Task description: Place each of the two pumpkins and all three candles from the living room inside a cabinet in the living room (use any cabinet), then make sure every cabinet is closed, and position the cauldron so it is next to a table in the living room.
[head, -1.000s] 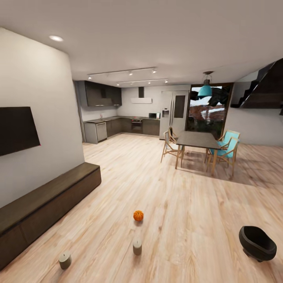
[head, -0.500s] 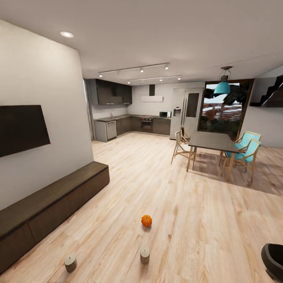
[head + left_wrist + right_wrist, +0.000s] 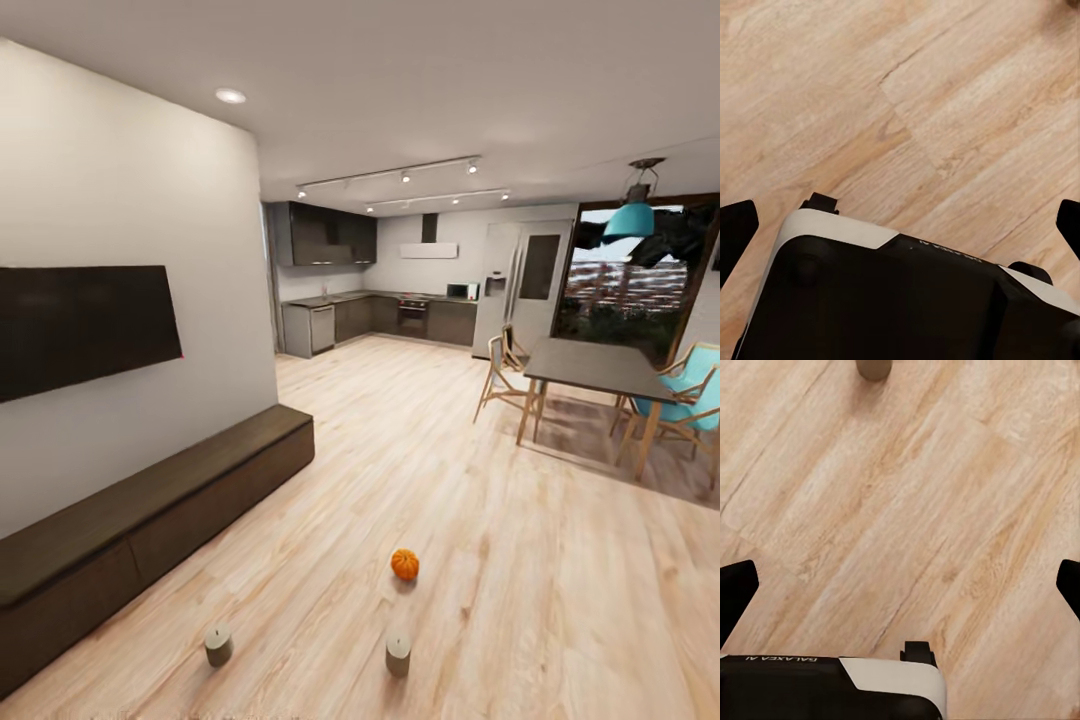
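Your view has swung left over the last sec: that's the head/base turning, not the things moving. The cauldron, low at the right edge a sec ago, is now out of frame, and the cabinet takes up more of the left side under the wall TV. You're lining up on the cabinet and the floor items, so the cauldron step looks parked for later.

What you've got ahead: one pumpkin on the floor mid-room, well apart from the cabinet. Two candles nearer you: a left candle, near the cabinet's front, and a right candle, just this side of the pumpkin. Second pumpkin and third candle aren't in front of you atm. Cabinet fronts look flush and closed, so nothing is stowed as far as I can judge.

Left gripper: fingers spread wide, nothing between them, bare planks and the robot base below. Right gripper: same, wide apart and empty; a candle sits at the far edge of that wrist cam.

Next move prob needs you closer before either arm can reach
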Controlling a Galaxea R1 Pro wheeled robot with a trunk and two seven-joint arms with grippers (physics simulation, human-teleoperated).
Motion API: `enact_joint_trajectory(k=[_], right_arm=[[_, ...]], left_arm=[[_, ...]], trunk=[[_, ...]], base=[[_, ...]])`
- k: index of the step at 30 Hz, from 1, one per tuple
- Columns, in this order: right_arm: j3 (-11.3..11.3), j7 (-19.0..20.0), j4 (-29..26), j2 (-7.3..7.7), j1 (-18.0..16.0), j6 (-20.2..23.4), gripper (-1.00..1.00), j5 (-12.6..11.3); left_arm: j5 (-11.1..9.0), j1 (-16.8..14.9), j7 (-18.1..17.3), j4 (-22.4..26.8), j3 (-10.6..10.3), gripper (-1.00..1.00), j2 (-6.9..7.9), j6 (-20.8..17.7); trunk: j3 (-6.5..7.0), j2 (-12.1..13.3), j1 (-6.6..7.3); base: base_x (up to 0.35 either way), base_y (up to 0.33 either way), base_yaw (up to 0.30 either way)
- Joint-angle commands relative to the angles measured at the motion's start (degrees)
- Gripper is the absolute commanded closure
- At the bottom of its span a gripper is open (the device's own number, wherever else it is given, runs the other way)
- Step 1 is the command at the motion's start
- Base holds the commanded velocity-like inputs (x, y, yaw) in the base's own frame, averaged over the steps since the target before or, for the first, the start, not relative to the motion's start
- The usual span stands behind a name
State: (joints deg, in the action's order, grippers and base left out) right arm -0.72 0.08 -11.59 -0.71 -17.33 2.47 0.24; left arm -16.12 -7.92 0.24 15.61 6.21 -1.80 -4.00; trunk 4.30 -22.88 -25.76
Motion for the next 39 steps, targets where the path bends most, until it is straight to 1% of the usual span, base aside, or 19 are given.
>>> enact_joint_trajectory(k=[1, 9, 13, 18, 27, 39], right_arm=[[-0.07, 0.01, -0.10, 0.01, 0.02, 0.26, -1.00, 0.03], [-0.10, -0.07, -0.11, 0.01, 0.02, 0.26, -1.00, 0.03], [-0.13, -0.02, -0.14, 0.01, 0.02, 0.26, -1.00, 0.03], [-0.11, 0.00, -0.11, 0.01, 0.02, 0.26, -1.00, 0.03], [-0.13, -0.04, -0.11, 0.01, 0.02, 0.26, -1.00, 0.04], [-0.13, -0.05, -0.12, 0.01, 0.02, 0.26, -1.00, 0.09]], left_arm=[[-0.23, 0.01, 0.03, 0.12, 0.35, -1.00, -0.05, -0.39], [-0.29, 0.01, 0.06, 0.12, 0.38, -1.00, -0.05, -0.39], [-0.32, 0.01, 0.07, -0.11, 0.38, -1.00, -0.05, -0.39], [-0.32, 0.01, 0.07, -0.23, 0.38, -1.00, -0.05, -0.39], [-0.32, 0.01, 0.04, -0.23, 0.38, -1.00, -0.05, -0.39], [-0.32, 0.01, 0.04, -0.23, 0.38, -1.00, -0.05, -0.37]], trunk=[[-0.02, -0.04, -0.02], [0.05, -0.04, -0.02], [0.06, -0.04, -0.02], [0.06, -0.04, -0.02], [0.06, -0.04, -0.02], [0.06, -0.04, -0.02]], base=[[0.000, 0.000, 0.283], [0.000, 0.000, 0.283], [0.075, -0.055, 0.087], [0.237, -0.171, 0.077], [0.238, -0.189, 0.266], [0.033, -0.030, 0.282]])
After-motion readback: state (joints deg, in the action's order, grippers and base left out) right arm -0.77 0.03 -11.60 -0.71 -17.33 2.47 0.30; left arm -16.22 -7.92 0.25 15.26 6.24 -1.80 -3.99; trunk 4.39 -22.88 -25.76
